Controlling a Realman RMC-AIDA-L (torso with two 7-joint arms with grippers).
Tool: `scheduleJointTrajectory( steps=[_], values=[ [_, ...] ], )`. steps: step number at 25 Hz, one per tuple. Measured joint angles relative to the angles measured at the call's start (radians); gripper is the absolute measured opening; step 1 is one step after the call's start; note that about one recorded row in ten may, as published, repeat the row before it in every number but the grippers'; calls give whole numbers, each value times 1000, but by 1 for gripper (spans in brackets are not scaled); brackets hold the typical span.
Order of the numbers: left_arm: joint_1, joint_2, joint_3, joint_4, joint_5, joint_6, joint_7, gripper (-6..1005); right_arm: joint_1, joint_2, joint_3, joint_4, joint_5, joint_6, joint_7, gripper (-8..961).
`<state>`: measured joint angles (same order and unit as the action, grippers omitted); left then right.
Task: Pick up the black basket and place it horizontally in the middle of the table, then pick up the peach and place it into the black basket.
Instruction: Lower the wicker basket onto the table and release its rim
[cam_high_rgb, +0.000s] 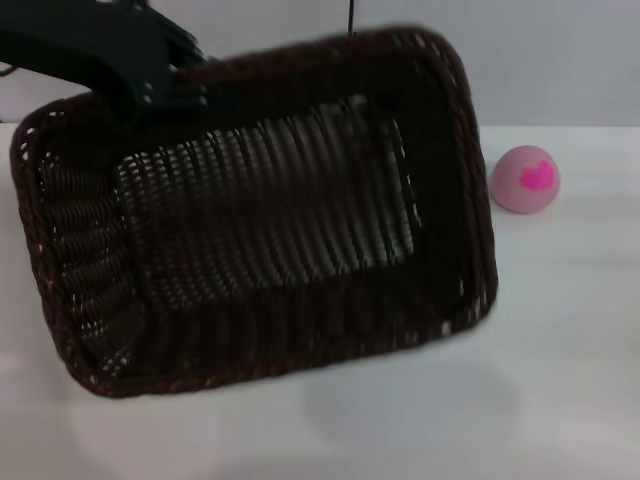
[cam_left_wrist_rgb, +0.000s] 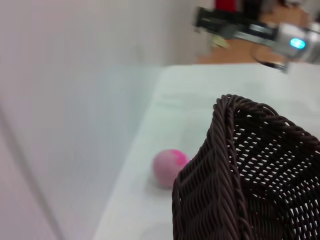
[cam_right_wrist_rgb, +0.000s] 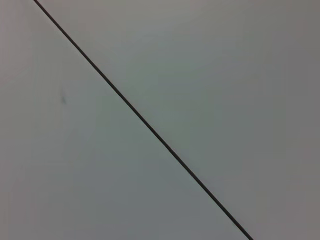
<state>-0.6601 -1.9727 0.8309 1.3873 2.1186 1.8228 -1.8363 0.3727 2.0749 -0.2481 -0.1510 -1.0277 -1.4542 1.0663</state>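
Although hard to see between the dark arm and the dark weave, clamped by the left gripper (cam_high_rgb: 172, 88) on the far rim of the black basket (cam_high_rgb: 260, 220), at about 11 o'clock of the basket in the head view. Claw narrow, closed on that rim. Basket held up above the table (cam_high_rgb: 560, 350) and tilted, with the mouth turned toward the camera, the long side running roughly from 9 to 3 o'clock, and the end at 3 o'clock a little higher in the picture. Faint shadow (cam_high_rgb: 400, 410) on the white top under the near rim, at about 5 o'clock.

Peach (cam_high_rgb: 525, 180) resting on the table at about 3 o'clock of the basket, near the rim but apart from it, with the magenta blotch facing up. In the left wrist view, same peach (cam_left_wrist_rgb: 167, 167) on the table (cam_left_wrist_rgb: 200, 95) just past a rounded corner of the basket (cam_left_wrist_rgb: 250, 175); beyond, the right arm with a blue light (cam_left_wrist_rgb: 297, 43).

Right gripper visible at the top right of the left wrist view; in the right wrist view only a plain grey surface crossed by a thin dark line (cam_right_wrist_rgb: 150, 130).
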Motion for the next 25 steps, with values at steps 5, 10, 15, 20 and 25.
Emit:
scheduleJointTrajectory(
  steps=[5, 10, 15, 20, 25],
  values=[
    [-65, -10, 100, -13, 36, 55, 40, 183, -4, 0, 1, 17, 0, 0, 0, 555],
    [-134, -60, 193, -95, 122, 46, 82, 183, -10, 1, 1, 26, 0, 0, -4, 555],
    [-184, -87, 216, -157, 169, 23, 117, 183, -13, 1, 1, 27, 0, 0, -4, 556],
    [-205, -88, 224, -191, 168, 4, 137, 191, -14, 1, 1, 32, 0, 4, -5, 556],
    [-221, -90, 227, -238, 167, -38, 151, 210, -11, 0, 1, 32, 0, 13, -5, 556]
  ],
)
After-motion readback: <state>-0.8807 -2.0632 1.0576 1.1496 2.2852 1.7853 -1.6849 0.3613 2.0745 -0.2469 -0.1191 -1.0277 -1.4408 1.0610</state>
